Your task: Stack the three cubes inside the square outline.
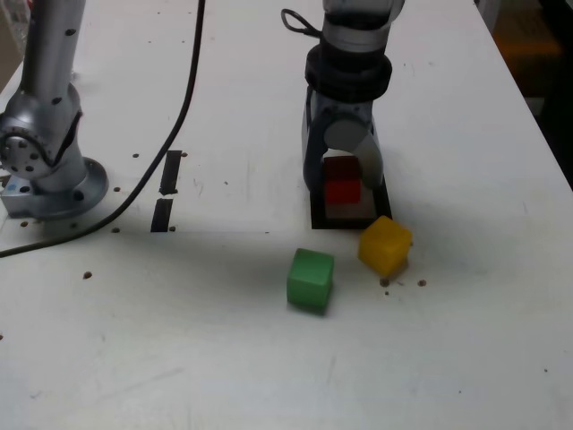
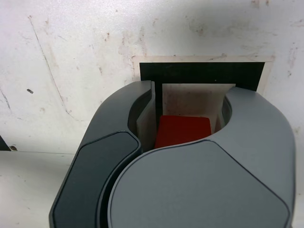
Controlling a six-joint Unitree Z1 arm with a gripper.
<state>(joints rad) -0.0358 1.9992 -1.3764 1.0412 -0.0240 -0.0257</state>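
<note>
One red cube [image 1: 342, 192] is the centre of your work here: it sits within the square outline [image 1: 345, 223], low between the jaws, though you can't tell whether its base bears fully on the white. The gripper [image 2: 184, 114] looks closed on it, a jaw on either side, which would keep it from sliding or turning as you settle it as the base. In the wrist view you see white between the cube and one black edge, so your placing needn't be perfect, only inside and flat.

Just outside the frame, by its near-right corner in the exterior view, the yellow cube [image 1: 385, 246] sits at an angle; you can't tell if it touches the black. You'd want to lift clear before turning to it, lest a finger nudge it. Farther out, the green cube [image 1: 310, 279] stands apart from both, leaving you room to grip its sides.
</note>
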